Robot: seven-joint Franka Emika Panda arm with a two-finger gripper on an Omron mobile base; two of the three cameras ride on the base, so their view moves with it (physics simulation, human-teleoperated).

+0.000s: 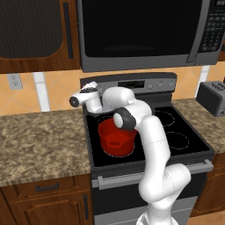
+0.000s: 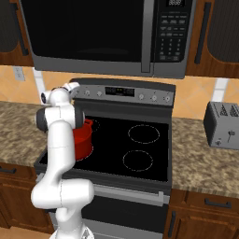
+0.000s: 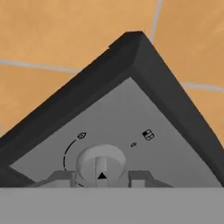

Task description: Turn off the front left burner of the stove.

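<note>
So the arm is stretched over the stove (image 1: 145, 127) and up to the far left corner of its control panel (image 3: 131, 131). From the hand camera, the tool (image 3: 101, 178) sits right at the leftmost knob (image 3: 101, 162), with one fingertip (image 3: 59, 177) on each side of it. They look narrow, just about straddling the knob, but I honestly can't tell if they're pinching it or only sitting beside it; the tips are cut off at the bottom of that shot.

The knob's pointer mark seems to aim away from the tool, and there's an arc with a little flame-ish icon (image 3: 81, 136) off to one side. Can't read from that whether it's on or off.

The front left burner itself is mostly hidden: the red pot (image 1: 116, 138) sits on the left half of the glass top, and the arm blocks the rest. The two right-hand rings (image 2: 138, 160) are bare.

My guess: the reach is done, and the grip is either done or nearly so. The actual turn of the knob is what's left, then backing off. Toaster (image 2: 223, 124) on the table to the right isn't involved.
</note>
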